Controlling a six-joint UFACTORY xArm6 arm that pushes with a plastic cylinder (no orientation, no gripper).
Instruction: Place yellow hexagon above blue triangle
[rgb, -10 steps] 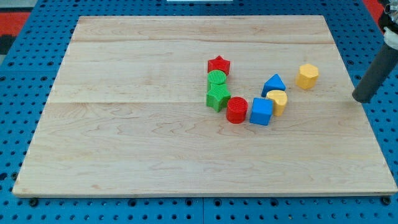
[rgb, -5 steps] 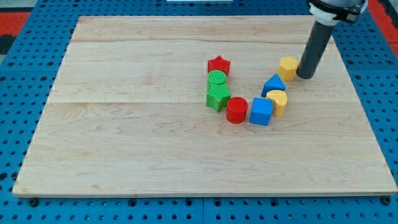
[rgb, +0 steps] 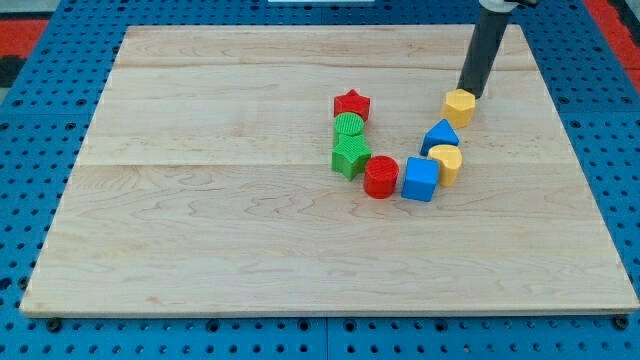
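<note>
The yellow hexagon (rgb: 460, 105) lies on the wooden board, just above and slightly right of the blue triangle (rgb: 440, 135). My tip (rgb: 468, 94) is at the hexagon's upper right edge, touching or nearly touching it. The rod rises from there to the view's top.
A yellow heart (rgb: 447, 162) sits below the blue triangle, with a blue cube (rgb: 421, 179) and a red cylinder (rgb: 381, 177) to its left. A red star (rgb: 352, 104), a green cylinder (rgb: 349, 127) and a green star (rgb: 350, 155) form a column near the centre.
My tip swept in from the view's right edge and pushed the yellow hexagon left, then moved up to its upper right side. The hexagon now sits above the blue triangle.
</note>
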